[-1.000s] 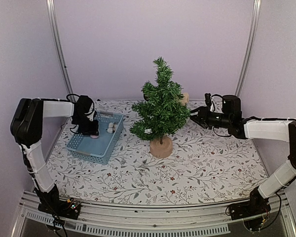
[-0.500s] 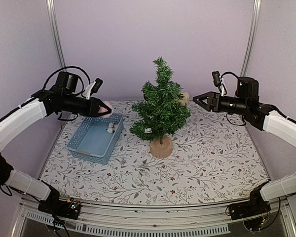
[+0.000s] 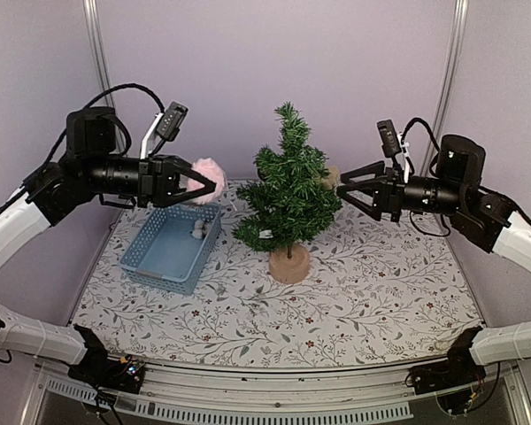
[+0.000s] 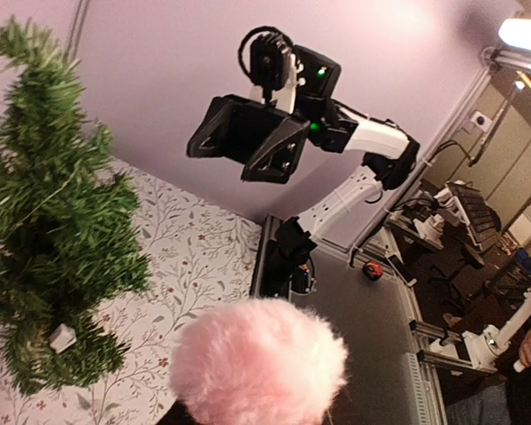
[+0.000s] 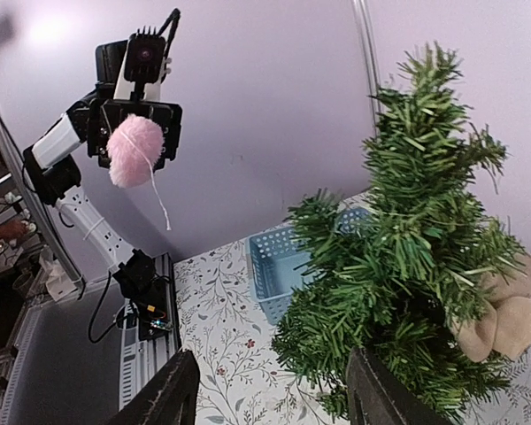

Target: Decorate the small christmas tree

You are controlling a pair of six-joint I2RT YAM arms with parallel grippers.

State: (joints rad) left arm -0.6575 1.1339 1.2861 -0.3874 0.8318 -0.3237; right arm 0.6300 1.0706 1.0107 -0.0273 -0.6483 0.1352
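Note:
The small christmas tree (image 3: 288, 190) stands on its round tan base mid-table; it also shows in the left wrist view (image 4: 49, 221) and the right wrist view (image 5: 407, 266). My left gripper (image 3: 205, 185) is raised left of the tree, level with its middle, shut on a fluffy pink pom-pom (image 3: 208, 180), which also shows in the left wrist view (image 4: 258, 363) and the right wrist view (image 5: 135, 150), a thin string hanging from it. My right gripper (image 3: 343, 192) is open and empty, just right of the tree. A tan burlap bow (image 5: 504, 320) hangs on the tree's right side.
A blue basket (image 3: 172, 245) sits left of the tree with small white ornaments (image 3: 198, 230) inside. A small white tag (image 3: 265, 235) hangs on a low branch. The floral tablecloth (image 3: 363, 292) covers the table; purple walls enclose it.
My left arm lifted the pink pom-pom out of the basket and carried it up and right toward the tree. My right arm rose and its jaws opened wide beside the tree.

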